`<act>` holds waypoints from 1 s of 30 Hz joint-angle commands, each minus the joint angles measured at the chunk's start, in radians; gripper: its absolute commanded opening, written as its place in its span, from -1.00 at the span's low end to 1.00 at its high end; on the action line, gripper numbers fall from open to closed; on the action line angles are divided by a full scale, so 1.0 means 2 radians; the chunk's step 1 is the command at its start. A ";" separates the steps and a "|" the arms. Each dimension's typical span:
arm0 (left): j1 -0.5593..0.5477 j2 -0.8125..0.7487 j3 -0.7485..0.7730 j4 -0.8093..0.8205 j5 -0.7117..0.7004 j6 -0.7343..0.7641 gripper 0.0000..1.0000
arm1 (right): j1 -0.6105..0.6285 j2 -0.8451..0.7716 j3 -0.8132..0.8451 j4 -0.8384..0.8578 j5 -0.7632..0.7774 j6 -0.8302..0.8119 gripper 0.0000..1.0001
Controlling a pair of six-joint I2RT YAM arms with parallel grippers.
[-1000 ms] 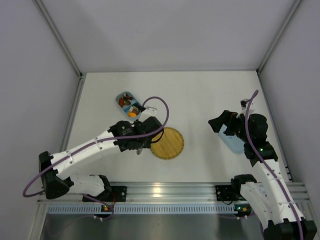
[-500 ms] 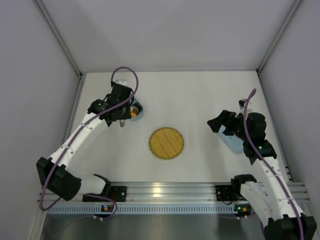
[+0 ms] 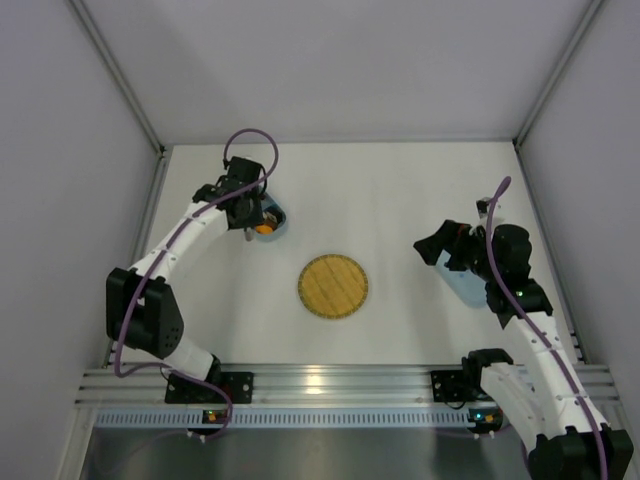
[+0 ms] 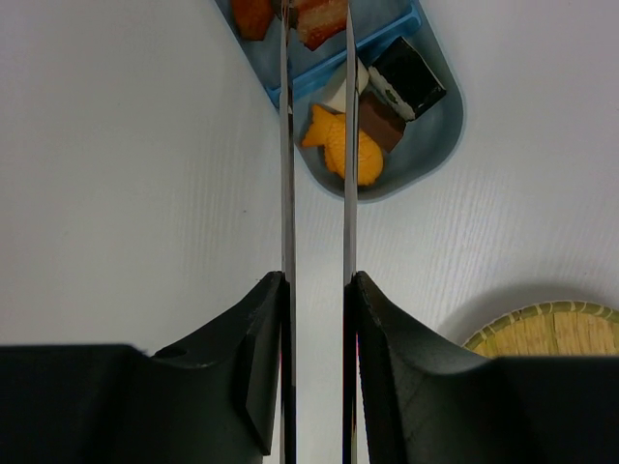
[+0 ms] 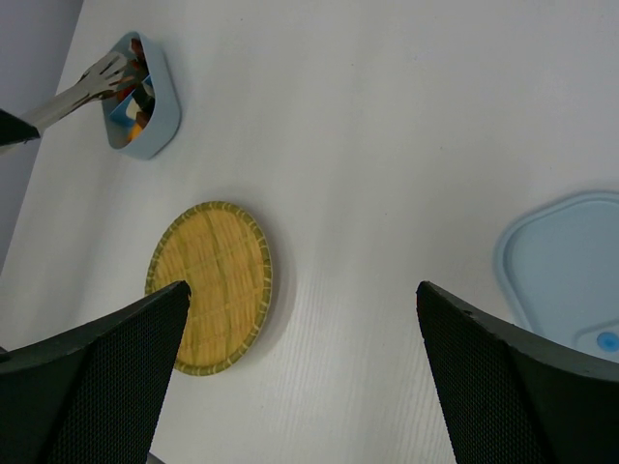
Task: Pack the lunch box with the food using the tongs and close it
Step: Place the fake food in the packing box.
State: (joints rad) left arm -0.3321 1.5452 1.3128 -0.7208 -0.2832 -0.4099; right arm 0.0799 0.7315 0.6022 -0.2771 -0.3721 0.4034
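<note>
The left gripper (image 4: 317, 290) is clamped on the silver tongs (image 4: 287, 164), whose two arms reach over the light-blue lunch box (image 4: 437, 145) at the table's far left. A divider (image 4: 334, 66) splits the box. The near compartment holds an orange fish-shaped piece (image 4: 346, 147), a brown piece (image 4: 383, 122) and a black-and-white block (image 4: 406, 77). The far one holds a red piece (image 4: 324, 21) and an orange piece (image 4: 253, 14). The tong arms flank the red piece, though the frame edge hides whether they pinch it. The right gripper (image 5: 302, 300) gapes wide, holding nothing, near the lid (image 5: 571, 261), which lies flat on the table (image 5: 387, 116), well apart from the box. The round woven plate (image 5: 213, 285) lies between them.
</note>
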 commanded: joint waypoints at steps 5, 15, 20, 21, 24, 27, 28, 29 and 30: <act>0.009 0.012 0.035 0.037 -0.002 -0.012 -0.24 | -0.008 0.000 0.001 0.024 -0.010 -0.002 0.99; 0.013 0.006 0.035 0.031 -0.004 -0.011 -0.13 | -0.008 -0.001 0.002 0.024 -0.010 -0.002 0.99; 0.013 0.001 0.038 0.027 -0.006 -0.011 -0.12 | -0.009 -0.001 0.002 0.024 -0.010 -0.002 0.99; 0.013 0.000 0.038 0.027 -0.006 -0.010 -0.11 | -0.008 -0.001 0.003 0.023 -0.009 -0.002 0.99; 0.013 -0.003 0.041 0.026 -0.004 -0.011 -0.06 | -0.007 0.000 0.003 0.024 -0.009 -0.002 0.99; 0.013 -0.003 0.043 0.024 -0.007 -0.009 0.01 | -0.009 0.002 0.004 0.024 -0.008 -0.002 0.99; 0.013 -0.004 0.043 0.023 -0.008 -0.009 0.01 | -0.008 0.002 0.004 0.024 -0.008 -0.002 0.99; 0.013 -0.004 0.042 0.023 -0.007 -0.009 0.02 | -0.008 0.002 0.004 0.024 -0.008 -0.002 0.99; 0.013 -0.006 0.042 0.022 -0.006 -0.010 0.04 | -0.009 0.002 0.004 0.024 -0.008 -0.002 0.99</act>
State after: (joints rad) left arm -0.3130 1.5711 1.3560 -0.7033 -0.2813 -0.4213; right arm 0.0799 0.7334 0.6022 -0.2771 -0.3725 0.4034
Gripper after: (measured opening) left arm 0.516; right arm 0.993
